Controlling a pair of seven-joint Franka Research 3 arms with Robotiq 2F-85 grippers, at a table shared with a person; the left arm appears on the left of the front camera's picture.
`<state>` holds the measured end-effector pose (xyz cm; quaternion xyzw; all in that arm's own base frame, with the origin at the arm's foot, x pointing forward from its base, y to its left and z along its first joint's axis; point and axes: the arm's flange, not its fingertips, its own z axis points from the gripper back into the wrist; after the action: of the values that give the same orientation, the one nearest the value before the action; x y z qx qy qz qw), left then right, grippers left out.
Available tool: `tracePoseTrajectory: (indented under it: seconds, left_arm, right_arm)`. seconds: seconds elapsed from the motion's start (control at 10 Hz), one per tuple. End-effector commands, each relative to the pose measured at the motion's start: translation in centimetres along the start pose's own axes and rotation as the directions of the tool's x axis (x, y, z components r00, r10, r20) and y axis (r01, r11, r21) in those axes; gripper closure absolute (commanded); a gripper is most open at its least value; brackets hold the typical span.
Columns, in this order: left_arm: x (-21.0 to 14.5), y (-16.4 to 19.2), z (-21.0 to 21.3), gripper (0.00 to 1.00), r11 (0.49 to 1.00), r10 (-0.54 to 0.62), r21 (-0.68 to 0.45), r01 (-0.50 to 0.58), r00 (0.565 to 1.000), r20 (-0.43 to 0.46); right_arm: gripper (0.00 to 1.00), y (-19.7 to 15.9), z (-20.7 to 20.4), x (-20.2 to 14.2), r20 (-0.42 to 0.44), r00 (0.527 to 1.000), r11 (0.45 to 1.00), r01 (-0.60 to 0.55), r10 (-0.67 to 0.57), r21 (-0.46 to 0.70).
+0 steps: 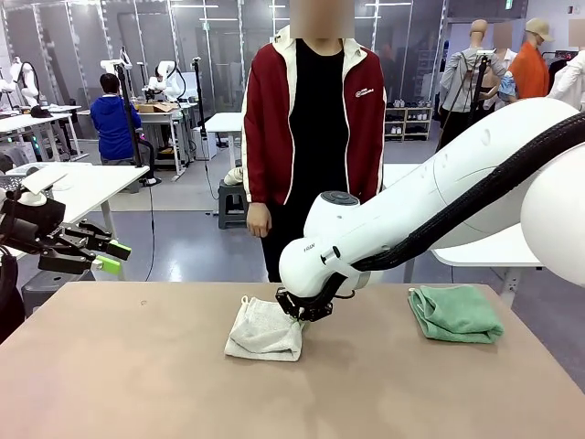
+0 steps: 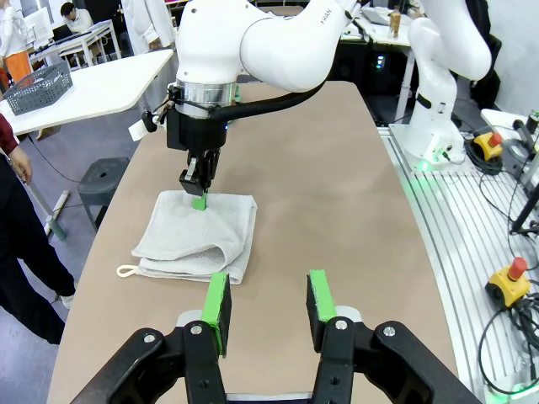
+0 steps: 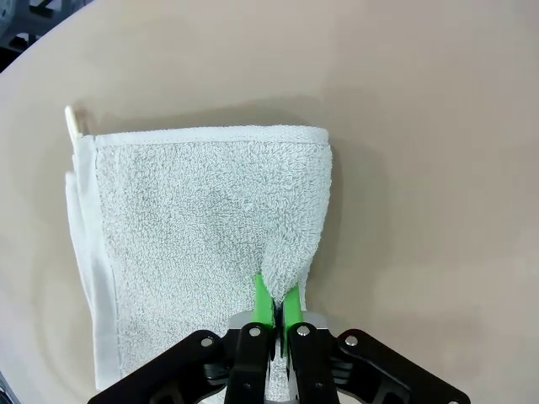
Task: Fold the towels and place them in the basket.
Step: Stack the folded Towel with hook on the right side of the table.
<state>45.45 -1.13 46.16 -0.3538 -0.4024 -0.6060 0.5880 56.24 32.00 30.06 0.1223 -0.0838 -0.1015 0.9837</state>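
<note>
Brown tabletop (image 1: pixel 137 366), cream towel (image 1: pixel 265 331) folded — your right gripper (image 3: pixel 276 307) pinches its edge for the lift, left gripper (image 2: pixel 268 307) parted, empty.

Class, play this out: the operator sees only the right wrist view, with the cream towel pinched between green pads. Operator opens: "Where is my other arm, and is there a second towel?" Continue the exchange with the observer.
Observer: The left gripper hangs above the table's left edge, jaws open, holding nothing.
Operator: And the second towel?
Observer: A sea-green towel lies folded on the right side of the table, apart from the cream-white towel.
Operator: Is anyone near?
Observer: A person in a red jacket stands at the far side, hand at their side, not touching anything.
Operator: Any basket in reach?
Observer: A dark mesh basket sits on another table behind, seen from the left wrist.
</note>
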Motion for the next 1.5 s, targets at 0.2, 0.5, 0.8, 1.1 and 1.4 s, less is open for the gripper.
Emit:
tracePoseTrajectory:
  seconds: [0.2, 0.5, 0.8, 1.1, 1.4]
  left_arm:
    - [0.1, -0.2, 0.1, 0.52, 1.0, -0.004, -0.001, 0.004, 1.0, 0.02]
    - [0.1, -0.2, 0.1, 0.52, 1.0, -0.004, -0.001, 0.004, 1.0, 0.02]
    - [0.1, -0.2, 0.1, 0.52, 1.0, -0.004, -0.001, 0.004, 1.0, 0.02]
    - [0.1, -0.2, 0.1, 0.52, 1.0, -0.004, -0.001, 0.004, 1.0, 0.02]
    - [0.1, -0.2, 0.1, 0.52, 1.0, -0.004, -0.001, 0.004, 1.0, 0.02]
  right_arm:
    - [0.95, -0.6, 0.9, 0.3, 0.014, 0.999, 0.999, -0.044, 0.044, -0.02]
    - [0.95, -3.3, 6.2, 1.6, 0.114, 0.973, 0.971, -0.18, 0.199, -0.16]
    - [0.95, -7.0, 12.1, 2.7, 0.18, 0.955, 0.953, -0.192, 0.237, -0.234]
    - [0.95, -11.0, 16.4, 4.4, 0.189, 0.938, 0.926, -0.228, 0.292, -0.3]
    - [0.95, -13.9, 19.1, 5.5, 0.166, 0.916, 0.888, -0.288, 0.364, -0.359]
